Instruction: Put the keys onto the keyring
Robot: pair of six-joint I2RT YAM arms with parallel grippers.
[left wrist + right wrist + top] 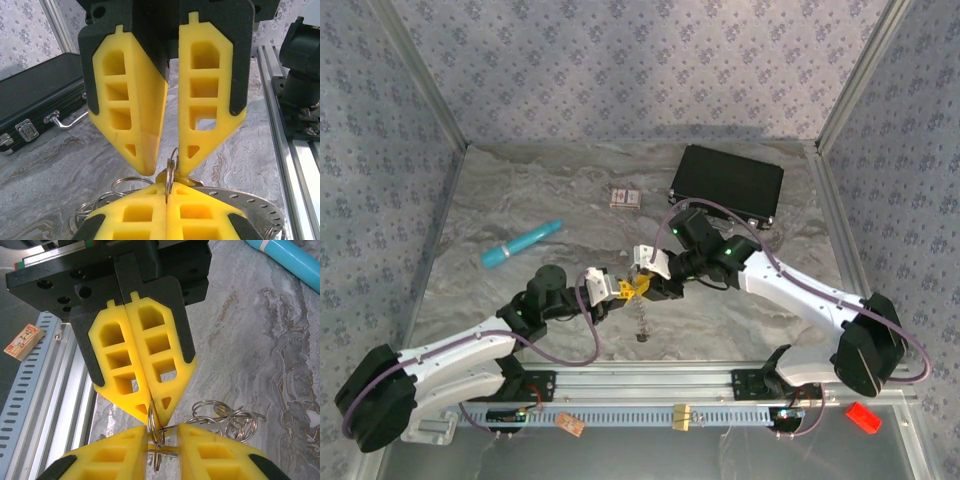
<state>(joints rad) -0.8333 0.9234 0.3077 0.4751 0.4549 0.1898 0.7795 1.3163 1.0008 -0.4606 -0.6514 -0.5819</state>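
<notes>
My left gripper [623, 290] [166, 189] is shut on a thin double-wire split ring [171, 167] that stands on edge between its fingertips. Opposite it, tip to tip, my right gripper [650, 283] [164, 432] has its jaws a little apart and straddles that ring; one fingertip [187, 167] touches it. A small yellow piece [162, 178], seemingly the yellow-headed key, sits just behind the ring. The keyring [250, 202], a silvery band with a row of holes, curves beneath my left fingers. A thin metal strand [642, 322] hangs below both grippers.
A bunch of small wire rings [227, 417] hangs above the marble table [520, 200] beside the grippers. Further off are a black case [727, 185], a red-and-white box [626, 198] and a teal pen [522, 243]. The aluminium rail [650, 385] runs along the near edge.
</notes>
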